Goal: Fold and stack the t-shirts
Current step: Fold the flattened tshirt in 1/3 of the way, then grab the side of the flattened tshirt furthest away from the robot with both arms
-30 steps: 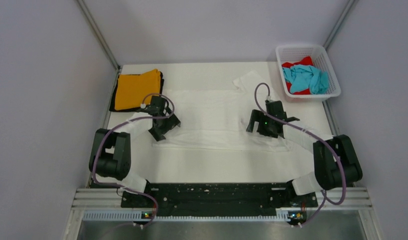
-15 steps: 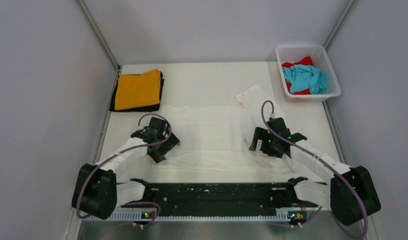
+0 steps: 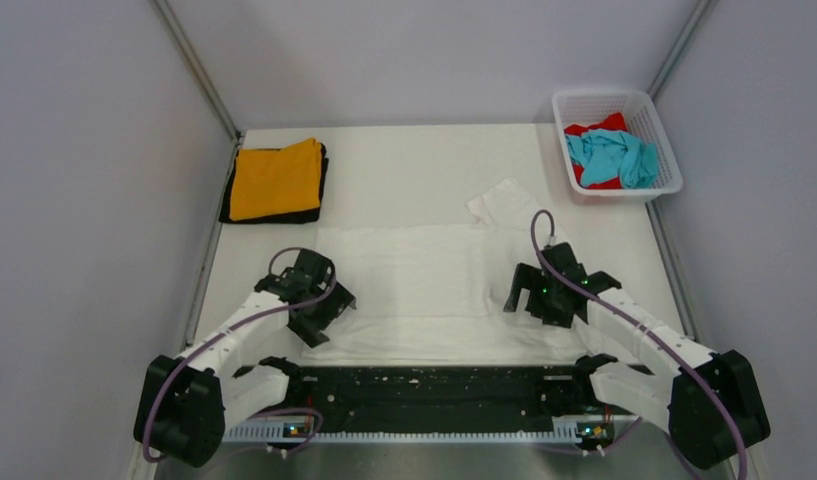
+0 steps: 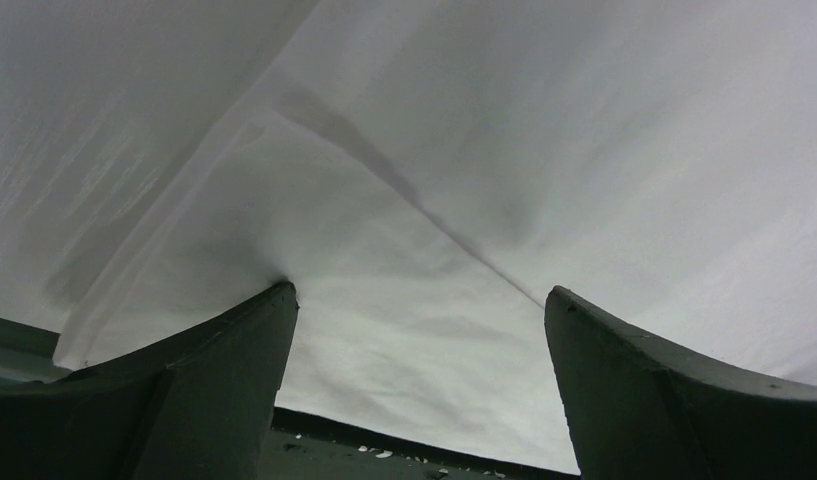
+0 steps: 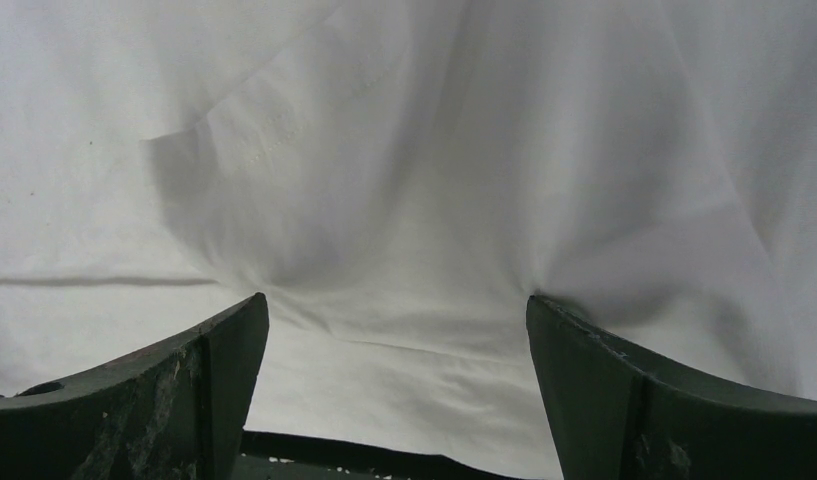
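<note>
White plastic mesh basket (image 3: 672,165) sits beyond the far right corner of the white t-shirt (image 3: 414,280), at the table's (image 3: 414,160) right edge. Contents: a crumpled teal t-shirt (image 3: 614,155) on top, and a red t-shirt (image 3: 590,129) under it showing at the far and near sides. White t-shirt lies flat on the near half of the table, with one sleeve sticking out toward the basket. Off its far left corner, almost touching it: a folded orange t-shirt (image 3: 276,178) stacked on a black t-shirt (image 3: 274,216), of which only the edges show. Left gripper (image 3: 329,318) is over the shirt's near left part, jaws spread wide; the wrist view shows one fingertip (image 4: 269,305) dimpling the cloth. Right gripper (image 3: 519,290) is over the near right part, also spread wide, with a fingertip (image 5: 549,315) pressed into a pucker of cloth. Neither has cloth clamped.
</note>
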